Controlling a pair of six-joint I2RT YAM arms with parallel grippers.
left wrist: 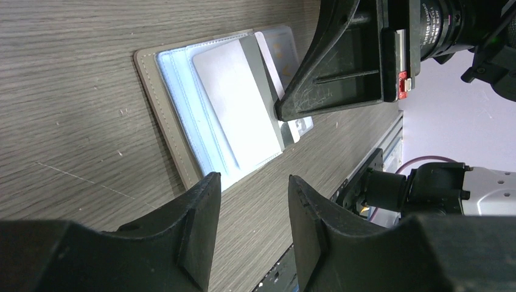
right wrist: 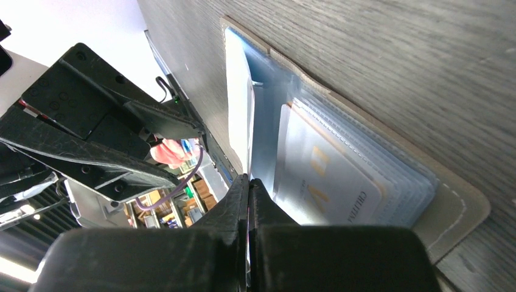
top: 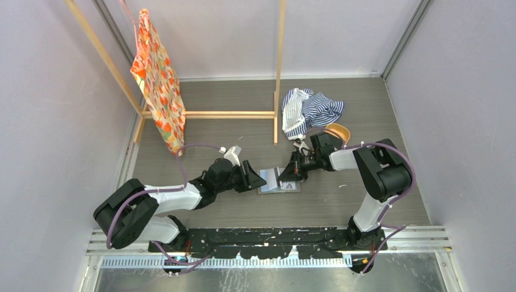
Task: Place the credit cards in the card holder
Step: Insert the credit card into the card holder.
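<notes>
The grey-taupe card holder point(top: 278, 181) lies open on the table between my two grippers, its clear pockets facing up. A pale whitish card point(left wrist: 234, 103) rests slanted over the holder point(left wrist: 155, 79), and my right gripper point(right wrist: 248, 179) is shut on that card's near edge point(right wrist: 239, 103). Another pale card with printing point(right wrist: 328, 176) sits in a pocket of the holder point(right wrist: 456, 207). My left gripper point(left wrist: 252, 182) hovers open just off the holder's left edge, with only bare table between its fingers. From above, the left gripper point(top: 258, 176) and right gripper point(top: 287, 173) face each other across the holder.
A striped cloth point(top: 310, 109) and an orange-tan tray point(top: 338, 131) lie behind the right arm. A wooden frame point(top: 277, 73) stands at the back with a patterned orange bag point(top: 158, 79) hanging from it. Grey walls close in both sides.
</notes>
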